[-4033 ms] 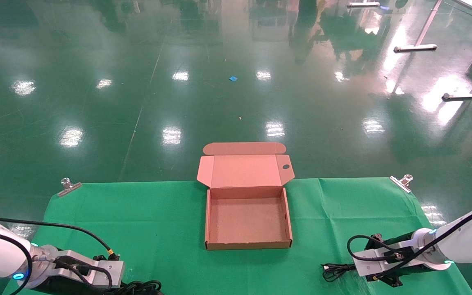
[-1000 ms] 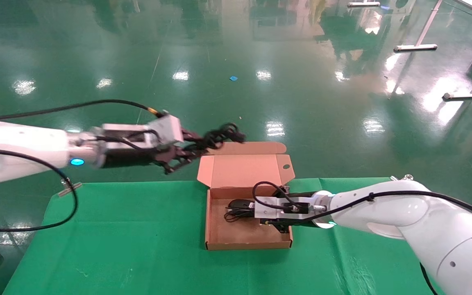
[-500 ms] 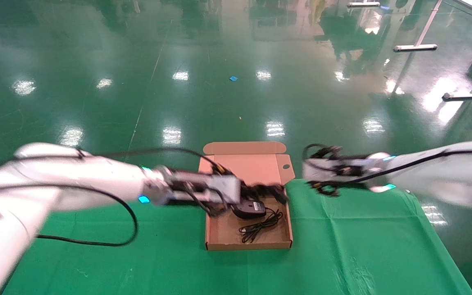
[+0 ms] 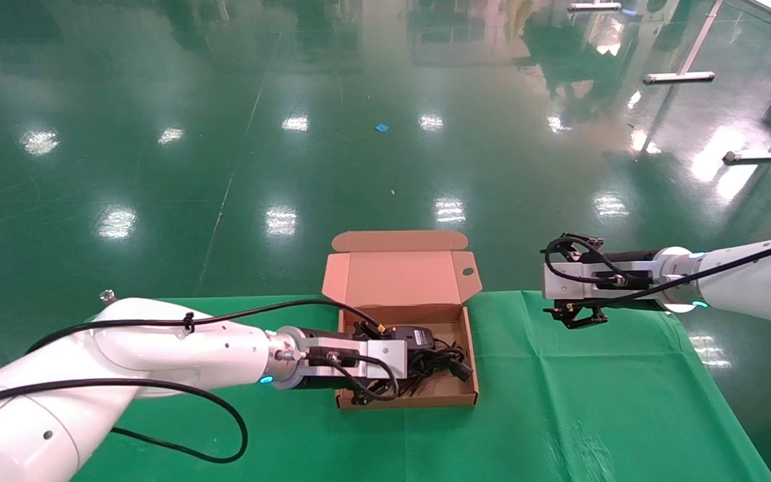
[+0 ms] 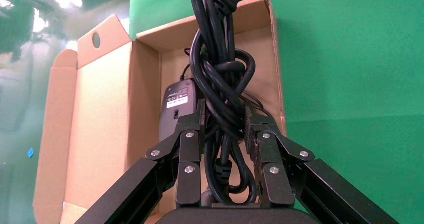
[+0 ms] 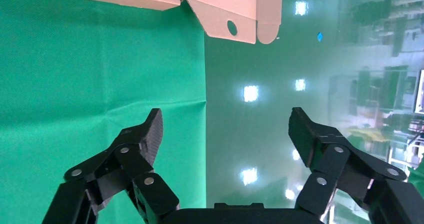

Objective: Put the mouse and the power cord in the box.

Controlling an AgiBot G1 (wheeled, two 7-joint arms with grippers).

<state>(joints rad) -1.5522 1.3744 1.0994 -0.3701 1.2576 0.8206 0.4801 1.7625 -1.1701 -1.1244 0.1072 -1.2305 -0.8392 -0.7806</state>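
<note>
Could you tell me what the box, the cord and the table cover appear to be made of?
Box: tan cardboard, matte, with folded flaps and raw cut edges. Cord, gripped by the left gripper: smooth black jacket with a slight sheen, probably rubber or PVC. Cover: green woven-looking cloth, judging by its creases.

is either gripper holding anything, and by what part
The left gripper clamps the bundled black power cord at its knotted middle; the right gripper is open, empty.
</note>
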